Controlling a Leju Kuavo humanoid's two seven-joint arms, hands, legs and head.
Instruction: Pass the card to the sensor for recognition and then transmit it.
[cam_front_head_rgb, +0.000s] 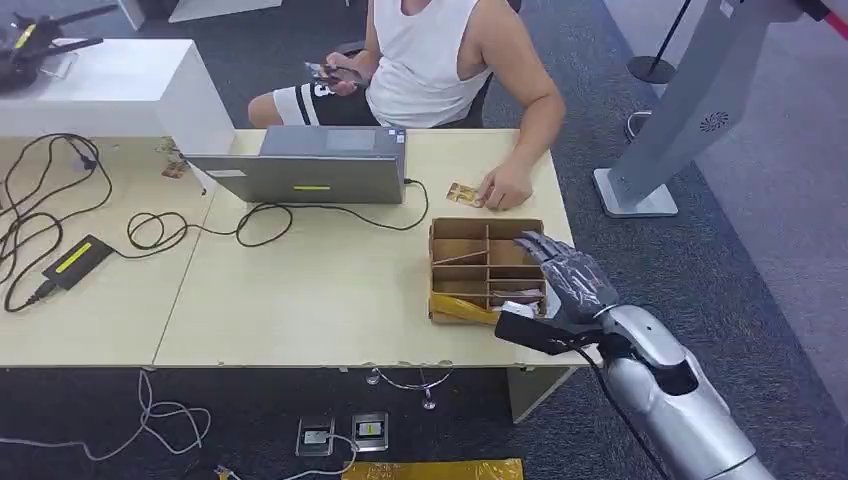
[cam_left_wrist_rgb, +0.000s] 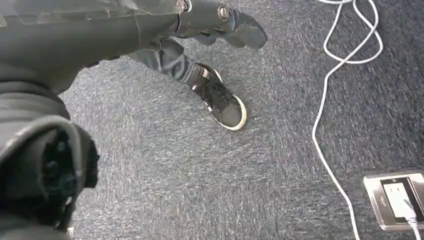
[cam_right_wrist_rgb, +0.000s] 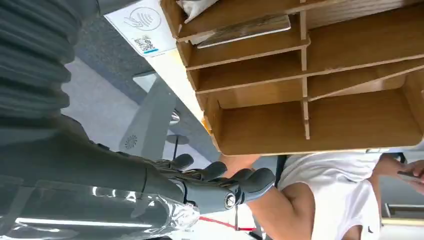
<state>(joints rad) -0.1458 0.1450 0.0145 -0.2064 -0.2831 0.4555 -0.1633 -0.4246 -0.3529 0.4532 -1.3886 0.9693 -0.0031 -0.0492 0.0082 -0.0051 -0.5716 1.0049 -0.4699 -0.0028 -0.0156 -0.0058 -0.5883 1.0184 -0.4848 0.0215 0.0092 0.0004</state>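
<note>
1. The right hand (cam_front_head_rgb: 565, 285) is hovering at the right edge of the table (cam_front_head_rgb: 300, 300), over the right side of a cardboard divider box (cam_front_head_rgb: 487, 270). Its fingers are spread and extended, and it is holding nothing.
2. In the right wrist view the same right hand (cam_right_wrist_rgb: 215, 185) is showing its fingers (cam_right_wrist_rgb: 257, 179) lying straight and side by side, apart from the box (cam_right_wrist_rgb: 310, 90), with nothing between them.
3. The left hand (cam_left_wrist_rgb: 220, 22) is hanging low over grey carpet (cam_left_wrist_rgb: 200, 175). Its fingers are lying loosely with nothing in them, so it is reading as open.
4. A card (cam_front_head_rgb: 462, 194) is lying flat on the table just beyond the far wall of the box. A person's hand (cam_front_head_rgb: 505, 188) is resting on the table, touching the card's right end. Any print on the card is too small to read.
5. A white sheet (cam_right_wrist_rgb: 142, 22) beside the box is carrying a contactless-wave symbol and a QR-style code; no words are legible.
6. The person in a white sleeveless top (cam_front_head_rgb: 425, 60) is sitting across the table, holding a phone (cam_front_head_rgb: 335, 73) in the other hand.
7. An open grey laptop (cam_front_head_rgb: 305, 165) is sitting at mid table with a black cable (cam_front_head_rgb: 340, 210) running from it; a power brick (cam_front_head_rgb: 75, 262) with a yellow-green label is lying to the left, text unreadable.
8. On the carpet, a shoe (cam_left_wrist_rgb: 222, 102), a white cable (cam_left_wrist_rgb: 325, 125) and a floor socket (cam_left_wrist_rgb: 397, 197) are showing.
</note>
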